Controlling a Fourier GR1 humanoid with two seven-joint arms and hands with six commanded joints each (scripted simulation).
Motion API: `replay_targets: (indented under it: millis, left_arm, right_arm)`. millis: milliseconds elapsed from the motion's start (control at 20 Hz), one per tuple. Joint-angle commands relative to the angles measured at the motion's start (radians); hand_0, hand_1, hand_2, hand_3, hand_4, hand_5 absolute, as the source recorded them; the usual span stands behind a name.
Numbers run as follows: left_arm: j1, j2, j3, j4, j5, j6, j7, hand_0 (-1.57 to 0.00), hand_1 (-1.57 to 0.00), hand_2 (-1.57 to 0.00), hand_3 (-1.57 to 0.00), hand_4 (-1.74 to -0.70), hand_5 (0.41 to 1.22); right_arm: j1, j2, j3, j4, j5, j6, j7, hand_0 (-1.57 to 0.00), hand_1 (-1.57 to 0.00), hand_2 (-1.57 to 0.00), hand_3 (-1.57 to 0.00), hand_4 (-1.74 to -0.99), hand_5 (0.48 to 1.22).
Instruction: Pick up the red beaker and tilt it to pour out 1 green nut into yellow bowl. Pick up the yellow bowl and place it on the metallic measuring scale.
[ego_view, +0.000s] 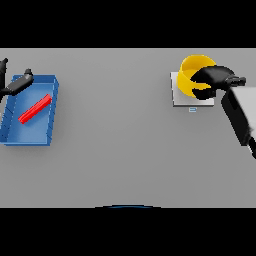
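Observation:
The yellow bowl (189, 75) stands on the pale metallic scale (178, 99) at the far right of the table. My right hand (216, 79) reaches in from the right, its dark fingers curled over the bowl's near right rim, hiding that side. What lies inside the bowl is hidden. A long red object (35, 109), the only red thing here, lies flat and slantwise in the blue tray (30, 137) at the far left. My left hand (19, 83) hovers over the tray's back left corner, fingers stretched out, holding nothing. No green nut shows.
A small display strip (192, 109) sits at the scale's front edge. The grey table (120, 130) spreads wide between tray and scale. My right forearm (240, 117) slants in from the right edge.

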Motion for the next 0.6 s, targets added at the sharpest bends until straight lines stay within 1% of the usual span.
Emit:
replay_targets:
  millis: [0,50,100,200,250,350,400,500,550]
  left_arm:
    - [0.002,-0.001,-0.004,-0.003,-0.001,-0.004,-0.002,0.00,0.00,0.00,0.00,-0.81,0.742]
    - [-0.002,-0.008,-0.008,0.012,-0.004,-0.008,-0.002,0.00,0.00,0.00,0.00,-0.81,0.740]
    - [-0.004,-0.005,-0.004,0.021,-0.006,-0.007,-0.007,0.00,0.00,0.00,0.00,-0.81,0.738]
    - [-0.008,-0.021,-0.002,0.040,-0.004,-0.007,-0.023,0.00,0.00,0.00,0.00,-0.81,0.739]
    - [-0.004,-0.019,-0.001,0.037,-0.003,-0.005,-0.026,0.00,0.00,0.00,0.00,-0.81,0.737]
    - [-0.017,-0.026,-0.005,0.052,-0.012,-0.009,-0.025,0.00,0.00,0.00,0.00,-0.81,0.736]
    - [-0.012,-0.024,-0.003,0.045,-0.007,-0.005,-0.028,0.00,0.00,0.00,0.00,-0.81,0.734]
    - [-0.023,-0.031,0.001,0.054,-0.003,-0.010,-0.025,0.00,0.00,0.00,0.00,-0.82,0.734]
    - [-0.018,-0.028,0.002,0.050,0.000,-0.009,-0.026,0.00,0.00,0.00,0.00,-0.82,0.734]
  right_arm:
    - [-0.003,0.005,0.001,0.011,0.000,0.009,0.003,-0.62,-0.55,-0.69,-0.67,-1.444,0.887]
    - [-0.011,0.010,-0.001,0.024,0.001,0.009,0.003,-0.50,-0.44,-0.60,-0.64,-1.425,0.851]
    - [-0.008,0.008,0.003,0.034,0.005,0.004,-0.010,-0.40,-0.35,-0.52,-0.60,-1.410,0.821]
    - [-0.014,0.003,0.008,0.045,0.010,0.007,-0.039,-0.25,-0.23,-0.39,-0.54,-1.385,0.780]
    - [-0.021,0.002,0.014,0.058,0.018,0.005,-0.055,-0.20,-0.18,-0.34,-0.51,-1.372,0.766]
    - [-0.028,0.015,0.024,0.073,0.028,0.006,-0.062,-0.13,-0.12,-0.24,-0.44,-1.346,0.746]
    - [-0.031,0.022,0.027,0.084,0.035,-0.003,-0.052,-0.10,-0.09,-0.21,-0.41,-1.336,0.741]
    - [-0.044,0.023,0.031,0.096,0.038,0.012,-0.064,-0.07,-0.06,-0.14,-0.37,-1.316,0.735]
    - [-0.037,0.015,0.034,0.087,0.038,0.016,-0.072,-0.05,-0.05,-0.12,-0.35,-1.308,0.733]
